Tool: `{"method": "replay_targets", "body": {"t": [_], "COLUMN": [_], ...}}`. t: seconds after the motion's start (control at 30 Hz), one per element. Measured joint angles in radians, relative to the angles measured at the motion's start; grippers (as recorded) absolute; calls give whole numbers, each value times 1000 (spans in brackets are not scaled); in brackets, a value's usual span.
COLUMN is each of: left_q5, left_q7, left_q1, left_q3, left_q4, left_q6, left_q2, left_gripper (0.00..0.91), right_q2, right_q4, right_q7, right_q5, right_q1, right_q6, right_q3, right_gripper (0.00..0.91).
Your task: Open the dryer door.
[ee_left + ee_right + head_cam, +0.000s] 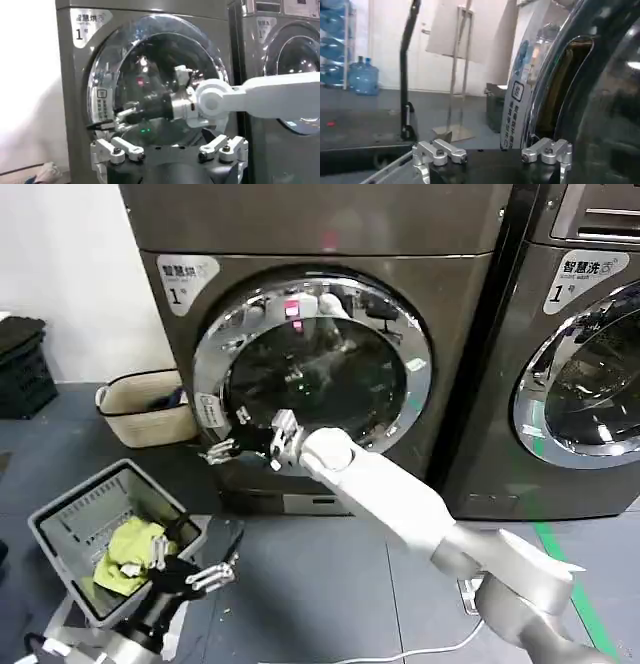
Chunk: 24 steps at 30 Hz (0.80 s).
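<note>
The dryer door (pixel 310 374) is a chrome-ringed round door with dark glass on the grey-brown machine labelled 1. My right arm reaches from the lower right to the door's lower left rim. There my right gripper (pixel 228 439) stands open beside the white sticker, its fingers spread at the chrome edge. The left wrist view looks straight at the door (pixel 150 75), with the right gripper (pixel 107 121) at its left rim. The right wrist view has the chrome rim and glass (pixel 600 100) very close. My left gripper (pixel 190 566) hangs open low at the left, over the grey basket.
A second, darker machine (pixel 580 374) stands close on the right. A wicker basket (pixel 145 406) sits on the floor left of the dryer. A grey laundry basket (pixel 70 524) with a yellow-green cloth (pixel 130 549) lies at the front left. Bare floor lies before the dryer.
</note>
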Motion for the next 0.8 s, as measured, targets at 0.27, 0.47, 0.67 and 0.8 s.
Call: {"method": "replay_targets", "body": {"t": [0.27,0.47,0.67,0.8], "left_q5": [-57,-101,-161,-175], "left_q7": [26,35,29,23], "left_q1": [-3,5,-25,-49], "left_q3": [-78,-174,-264,-290], "left_q4": [-1,9,30,48], "left_q6": [14,13,32,39], "left_q2": [-6,-29,-10,13], "left_gripper": [907,907,907,907], "right_q2": [-72,-122,-177,-212], "right_q4": [88,149,222,273], "right_q7": [-56,-87,-100,-119], "right_q5": [18,27,40,40], "right_q1": [-17,-31,-58,-78], "right_q6": [15,30,35,45], "right_q3": [-9,-11,-5,2], "right_gripper": [907,907,907,907]}}
